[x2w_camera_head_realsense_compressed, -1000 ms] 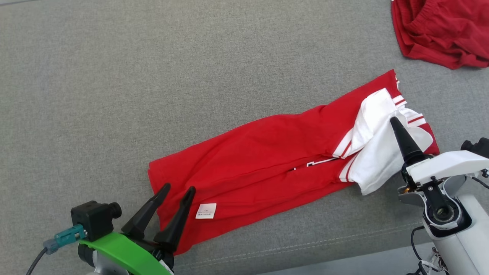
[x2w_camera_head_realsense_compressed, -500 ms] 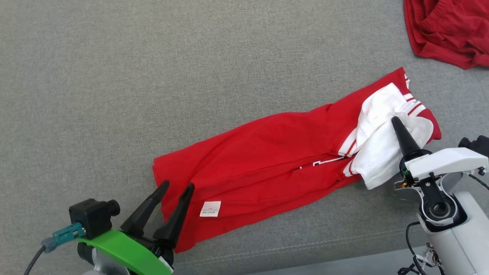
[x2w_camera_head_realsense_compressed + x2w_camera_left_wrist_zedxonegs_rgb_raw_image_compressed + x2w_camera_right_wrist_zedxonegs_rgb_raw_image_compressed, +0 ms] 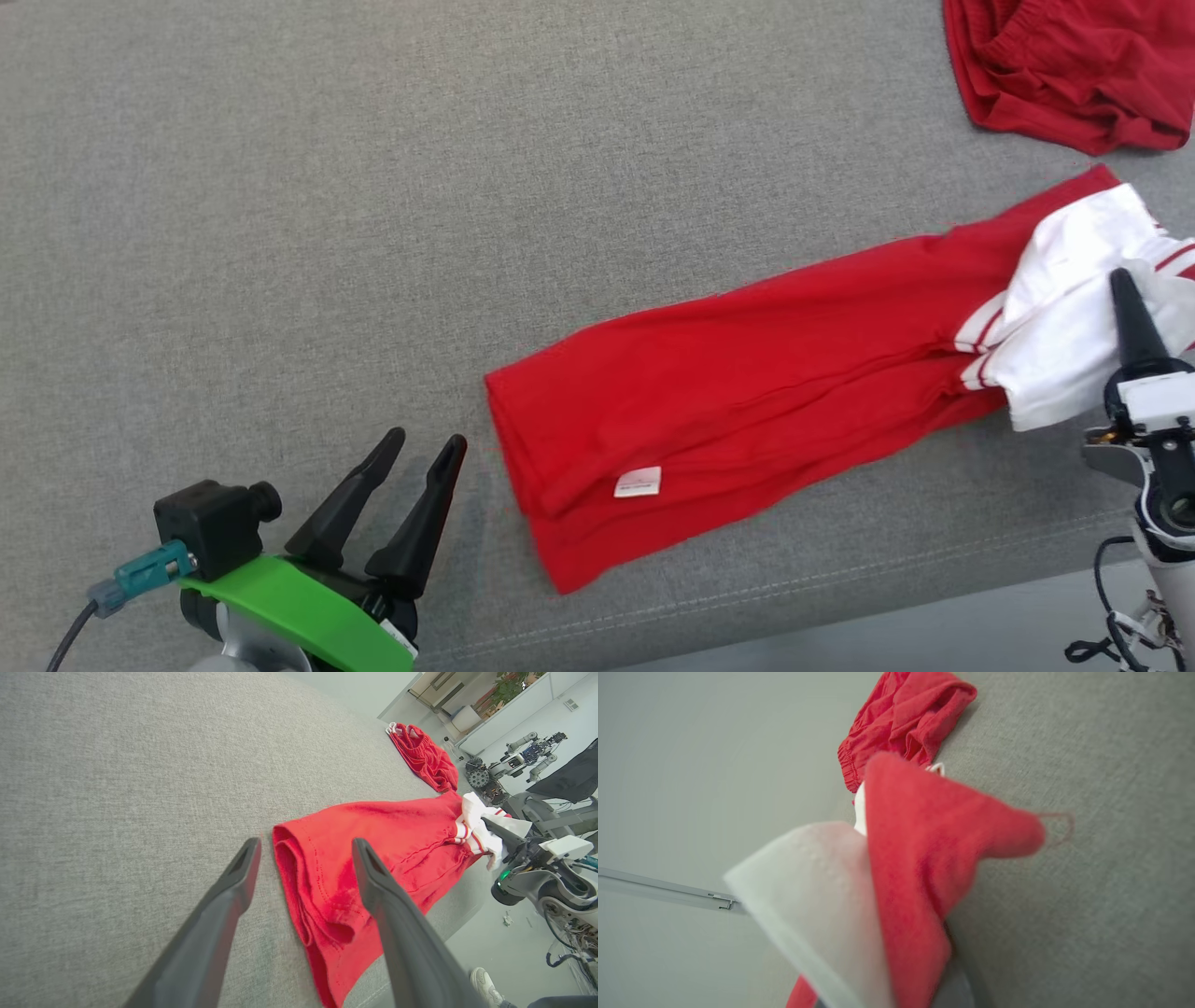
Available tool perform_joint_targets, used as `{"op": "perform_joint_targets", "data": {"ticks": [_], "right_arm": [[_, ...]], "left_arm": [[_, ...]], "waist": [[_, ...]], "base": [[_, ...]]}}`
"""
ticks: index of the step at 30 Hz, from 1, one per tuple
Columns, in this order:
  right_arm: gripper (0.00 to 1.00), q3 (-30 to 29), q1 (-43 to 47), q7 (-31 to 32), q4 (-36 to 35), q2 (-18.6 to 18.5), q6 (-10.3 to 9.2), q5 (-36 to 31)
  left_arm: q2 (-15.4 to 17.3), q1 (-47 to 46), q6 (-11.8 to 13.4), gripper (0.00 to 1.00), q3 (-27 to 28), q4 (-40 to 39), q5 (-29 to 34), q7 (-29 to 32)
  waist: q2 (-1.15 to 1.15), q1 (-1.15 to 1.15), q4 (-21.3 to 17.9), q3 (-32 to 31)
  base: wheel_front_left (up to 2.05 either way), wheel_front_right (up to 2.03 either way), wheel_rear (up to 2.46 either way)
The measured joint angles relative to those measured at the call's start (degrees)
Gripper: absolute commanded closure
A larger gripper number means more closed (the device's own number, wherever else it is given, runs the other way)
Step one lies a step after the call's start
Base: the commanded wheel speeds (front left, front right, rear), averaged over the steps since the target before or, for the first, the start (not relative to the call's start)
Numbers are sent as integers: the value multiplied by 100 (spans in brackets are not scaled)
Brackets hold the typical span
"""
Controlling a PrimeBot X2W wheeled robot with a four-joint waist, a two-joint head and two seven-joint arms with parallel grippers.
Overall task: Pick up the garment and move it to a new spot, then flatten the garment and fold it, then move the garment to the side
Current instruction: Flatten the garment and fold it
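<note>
The garment [image 3: 766,392] is a red shirt with white, red-striped sleeves, lying stretched out long on the grey fabric surface [image 3: 373,187]. A white tag [image 3: 638,483] shows near its left end. My right gripper [image 3: 1123,289] is shut on the white sleeve end at the right edge. In the right wrist view the garment [image 3: 915,858] drapes over the fingers and hides them. My left gripper [image 3: 426,439] stands open just left of the garment's left hem, apart from it. In the left wrist view that hem [image 3: 299,868] lies between the two fingers of the left gripper [image 3: 306,844].
A second crumpled red garment [image 3: 1055,65] lies at the far right back, also in the right wrist view [image 3: 901,723]. The surface's front edge with its seam [image 3: 840,579] runs along the bottom right. Another robot [image 3: 523,760] and a shoe [image 3: 483,980] stand beyond.
My right gripper has shut on the white sleeve and dragged the garment to the right; its left hem has slid away from my left gripper, which has stayed put and open.
</note>
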Motion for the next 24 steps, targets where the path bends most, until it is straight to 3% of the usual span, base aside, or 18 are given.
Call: {"op": "perform_joint_targets", "data": {"ticks": [8, 16, 24], "right_arm": [[100, 93, 54, -62, -154, -689, 47, -589], [100, 1351, -75, 242, -1368, -1185, 346, -1925], [100, 2270, -73, 728, -2246, -1407, 403, -2626]], "left_arm": [[-2, 0, 1, 0, -19, -51, 33, 3], [-86, -1, 1, 0, -59, 54, 42, 25], [-91, 1, 1, 0, -42, 158, 42, 25]], "waist": [[0, 0, -47, 4], [0, 0, 17, -161], [0, 0, 91, -396]], "base": [[0, 0, 0], [0, 0, 0], [0, 0, 0]]}}
